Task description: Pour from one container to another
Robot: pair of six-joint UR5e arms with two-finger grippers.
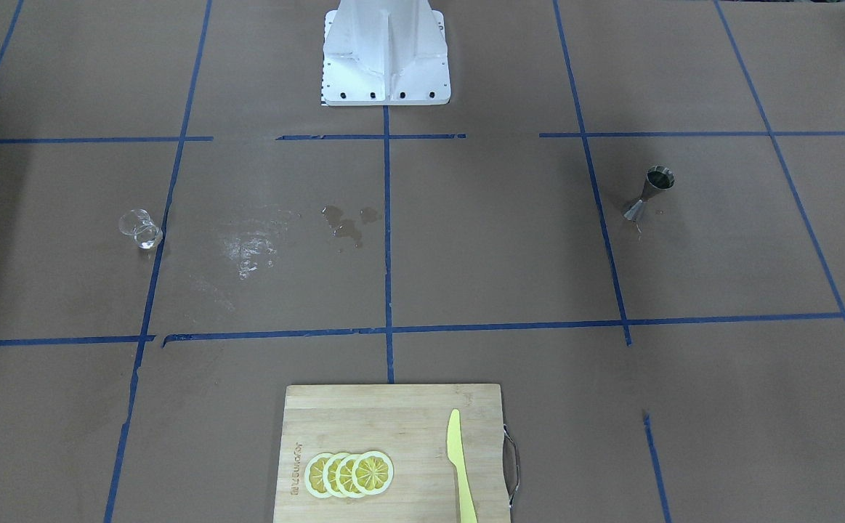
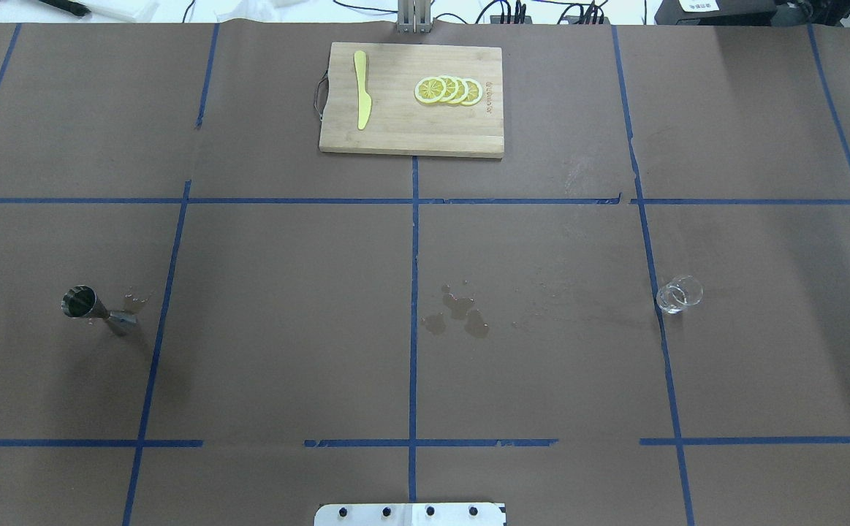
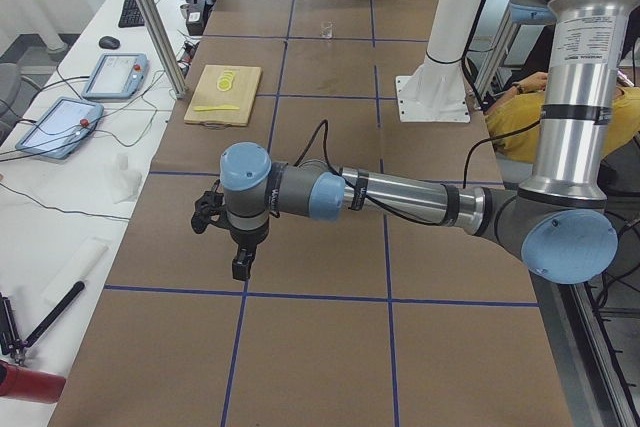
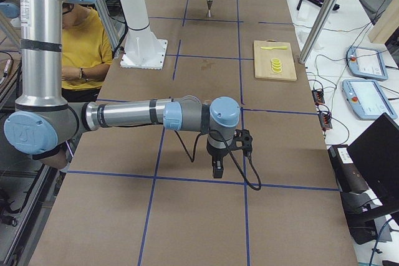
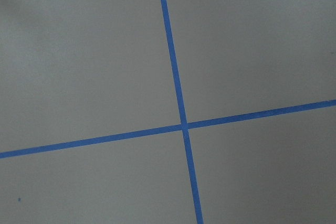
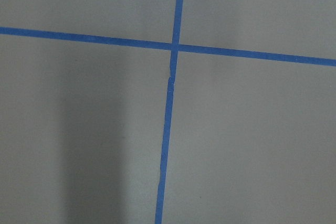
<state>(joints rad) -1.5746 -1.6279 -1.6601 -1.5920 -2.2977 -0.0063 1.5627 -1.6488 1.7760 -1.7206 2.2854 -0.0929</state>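
The left gripper [image 3: 240,267] points straight down and hangs well above the brown paper [image 2: 286,329], far to the robot's left of the wooden cutting board [image 1: 407,421]. Only the side camera shows it, so I cannot tell how wide its jaws stand. Its wrist camera shows bare paper and one crossing of blue tape [image 5: 184,125]. The left arm [image 3: 400,197] has an upright upper section, a bent elbow and a forearm stretched level over the table, with the wrist turned downward.

The right gripper [image 4: 216,169] also points down, well above the paper and far to the robot's right of the board. Whether it is open or closed cannot be told here either. The right arm [image 4: 124,114] mirrors the other in pose, with its forearm level and wrist bent down.

There is one clear glass cup [image 1: 140,229], which stands upright to the robot's right of the board and nearer the robot. One steel jigger [image 1: 651,192] stands upright to the robot's left of the board, also nearer the robot and well apart from the cup. Neither gripper is near either vessel. A cluster of wet patches [image 1: 346,221] lies between the board and the robot's base [image 1: 386,65].

On the board lie four overlapping lemon slices [image 1: 349,473] and one yellow knife [image 1: 460,465]. One person in yellow [image 4: 81,48] sits behind the robot.
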